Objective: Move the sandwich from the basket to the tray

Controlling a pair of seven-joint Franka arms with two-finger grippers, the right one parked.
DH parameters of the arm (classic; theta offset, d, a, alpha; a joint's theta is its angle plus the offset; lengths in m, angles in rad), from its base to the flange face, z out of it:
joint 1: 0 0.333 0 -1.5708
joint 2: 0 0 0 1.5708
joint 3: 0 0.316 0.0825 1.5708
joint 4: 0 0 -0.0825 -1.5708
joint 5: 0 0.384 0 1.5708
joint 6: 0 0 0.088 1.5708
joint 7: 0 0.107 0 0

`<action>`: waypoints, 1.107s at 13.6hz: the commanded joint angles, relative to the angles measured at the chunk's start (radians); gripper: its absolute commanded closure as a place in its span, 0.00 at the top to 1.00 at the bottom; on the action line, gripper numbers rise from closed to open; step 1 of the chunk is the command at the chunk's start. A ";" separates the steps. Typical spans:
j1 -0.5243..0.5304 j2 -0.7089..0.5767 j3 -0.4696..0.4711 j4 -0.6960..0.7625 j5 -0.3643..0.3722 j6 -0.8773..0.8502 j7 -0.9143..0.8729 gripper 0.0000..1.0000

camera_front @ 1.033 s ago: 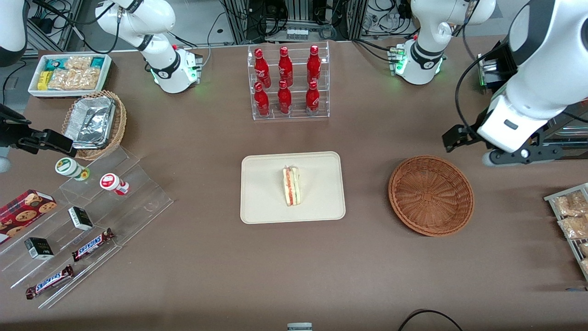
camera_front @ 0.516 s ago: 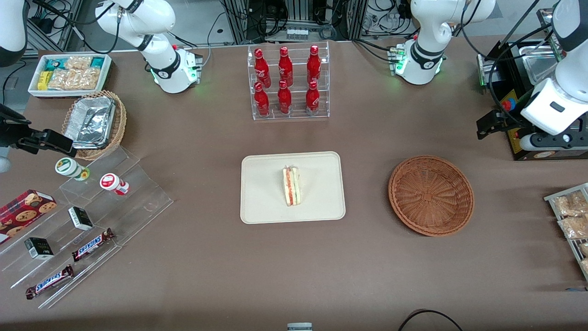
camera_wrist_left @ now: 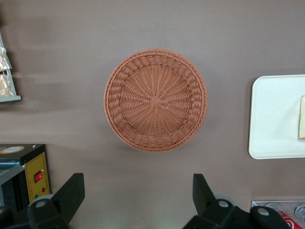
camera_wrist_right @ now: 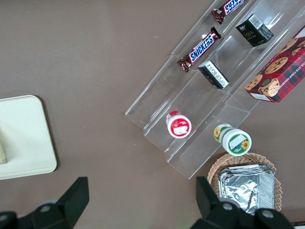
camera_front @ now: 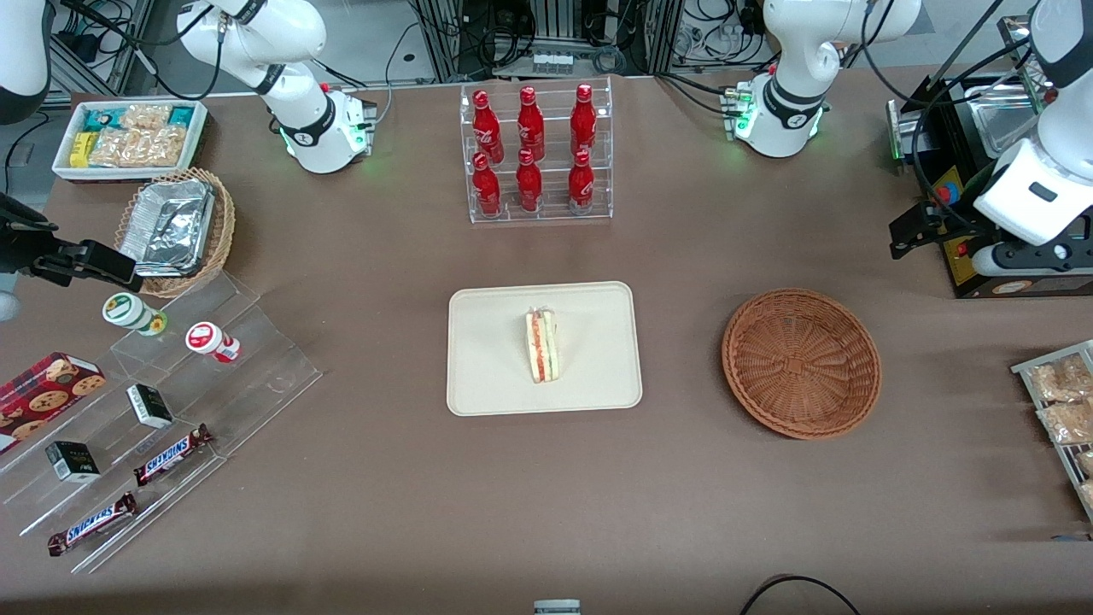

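The brown matte worktop (camera_front: pixel 683 512) stretches wide under the rig. The end effector (camera_wrist_left: pixel 138 191) hangs high at the working arm's end, its fingers (camera_wrist_left: pixel 71 190) spread apart and holding nothing. Below it sits the round reddish-brown wicker basket (camera_wrist_left: pixel 155 100), bare inside. Farther toward the parked arm lies the flat cream rectangular tray (camera_front: pixel 495 376), the wrapped triangular white-bread sandwich (camera_front: pixel 541 345) resting on it.

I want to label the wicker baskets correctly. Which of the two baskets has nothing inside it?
The reddish-brown round basket, nearest the open gripper. The lighter tan basket holds a foil container. The sandwich lies on the tray.
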 commanded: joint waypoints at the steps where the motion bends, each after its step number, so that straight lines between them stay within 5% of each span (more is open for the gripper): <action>1: 0.009 -0.016 -0.007 0.020 -0.001 -0.005 0.002 1.00; 6: 0.042 -0.005 -0.013 0.020 -0.001 -0.064 0.015 1.00; 10: 0.169 -0.005 -0.141 0.029 -0.001 -0.067 0.015 1.00; 15: 0.162 -0.003 -0.139 0.051 0.002 -0.067 0.015 1.00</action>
